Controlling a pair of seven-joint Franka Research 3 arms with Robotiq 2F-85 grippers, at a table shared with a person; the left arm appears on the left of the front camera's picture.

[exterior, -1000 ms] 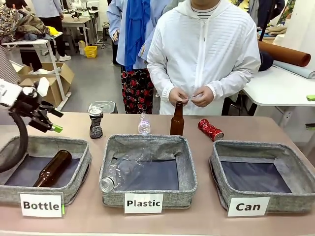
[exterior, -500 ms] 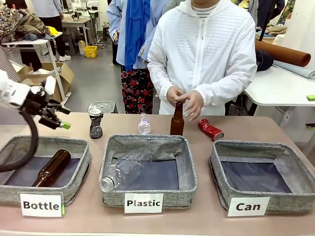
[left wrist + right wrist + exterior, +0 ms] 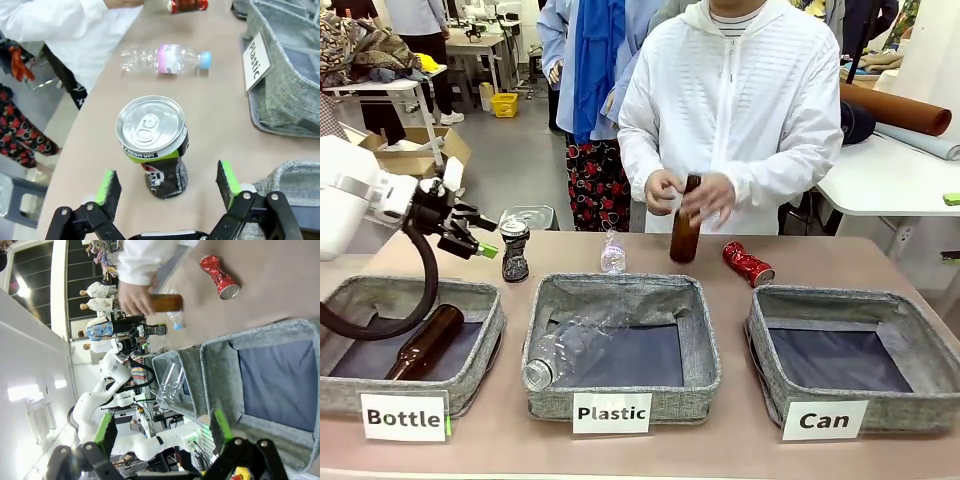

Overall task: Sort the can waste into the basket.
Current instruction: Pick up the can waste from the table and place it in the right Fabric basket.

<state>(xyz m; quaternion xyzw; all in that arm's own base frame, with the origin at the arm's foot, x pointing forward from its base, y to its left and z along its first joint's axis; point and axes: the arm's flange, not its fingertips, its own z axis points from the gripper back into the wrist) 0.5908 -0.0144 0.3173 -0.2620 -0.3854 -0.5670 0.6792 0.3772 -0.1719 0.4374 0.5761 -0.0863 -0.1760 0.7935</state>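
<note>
On the far left part of the desk (image 3: 470, 275), the black can (image 3: 514, 250) is standing upright and crumpled, silver lid up, and my left claw (image 3: 490, 237) is hovering just to its left with its fingers spread apart and gripping nothing. In the left wrist view, the can is sitting in line with the gap between the green pads (image 3: 109, 186); neither pad is touching it, and I cannot tell whether the fingertips are already reaching alongside it. The red can (image 3: 748, 264) is lying on its side just behind the far left corner of the basket (image 3: 920, 400) labelled "Can", whose dark floor is showing. Near the desk's far edge, the person's hand (image 3: 705, 195) is gripping the neck of a brown bottle (image 3: 685, 230), which is tilting slightly. A small clear plastic bottle (image 3: 612, 255) is resting behind the "Plastic" basket (image 3: 698, 350). Another brown bottle (image 3: 425, 342) is lying inside the "Bottle" basket (image 3: 485, 330). The right claw (image 3: 162, 430) is holding its fingers apart, with nothing between them.
</note>
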